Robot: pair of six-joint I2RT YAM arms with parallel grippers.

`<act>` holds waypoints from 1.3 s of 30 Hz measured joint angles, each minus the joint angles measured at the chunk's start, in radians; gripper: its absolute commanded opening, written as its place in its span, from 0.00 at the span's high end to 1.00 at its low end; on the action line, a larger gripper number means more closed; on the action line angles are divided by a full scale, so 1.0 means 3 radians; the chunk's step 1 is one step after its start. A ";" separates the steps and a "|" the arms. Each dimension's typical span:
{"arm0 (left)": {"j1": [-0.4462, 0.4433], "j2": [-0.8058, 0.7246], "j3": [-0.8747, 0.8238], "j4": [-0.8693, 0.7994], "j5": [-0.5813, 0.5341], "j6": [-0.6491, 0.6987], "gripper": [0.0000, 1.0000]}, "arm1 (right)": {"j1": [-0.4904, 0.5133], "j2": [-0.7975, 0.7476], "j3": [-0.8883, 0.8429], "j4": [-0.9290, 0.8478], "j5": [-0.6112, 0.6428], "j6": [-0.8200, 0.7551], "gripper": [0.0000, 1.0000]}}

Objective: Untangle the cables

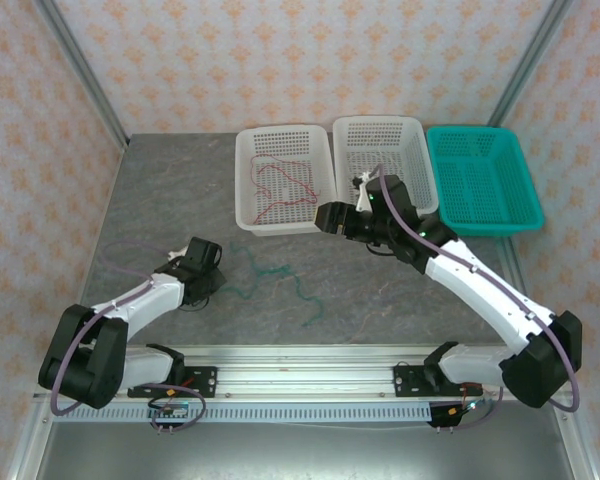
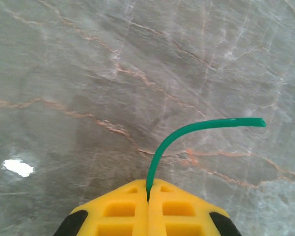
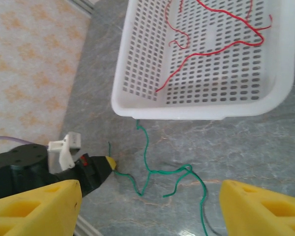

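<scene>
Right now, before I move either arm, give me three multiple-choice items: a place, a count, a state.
1. Where does the red cable lie? A) between a gripper's jaws B) in the left white basket C) draped over an arm
2. How many baskets are there? A) two B) three C) four
3. How do the jaws of the left gripper stand? A) wide open B) shut on nothing C) shut on the green cable
1 B: it lies on that basket's floor. 2 B: left white, middle white basket, teal basket. 3 C: the cable's end sticks out between closed jaws.
</scene>
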 measured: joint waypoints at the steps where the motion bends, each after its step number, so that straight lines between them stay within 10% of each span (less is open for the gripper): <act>1: 0.0004 -0.0004 -0.0009 0.0038 0.0051 0.0055 1.00 | 0.0053 0.0029 0.0027 -0.0037 0.0061 -0.0014 0.26; 23: -0.0685 -0.0287 0.0206 0.0237 0.0406 0.0666 1.00 | 0.0886 0.1895 0.0596 -0.0094 0.0401 -0.0146 0.32; 33: -0.0685 -0.0387 0.0214 0.0228 0.0334 0.0729 1.00 | 0.0902 0.2197 0.0580 -0.0064 0.0454 -0.0196 0.91; 39: -0.0687 -0.0458 0.0254 0.0173 0.0221 0.0749 1.00 | 0.0902 0.2064 0.0387 0.0104 0.0629 -0.0167 1.00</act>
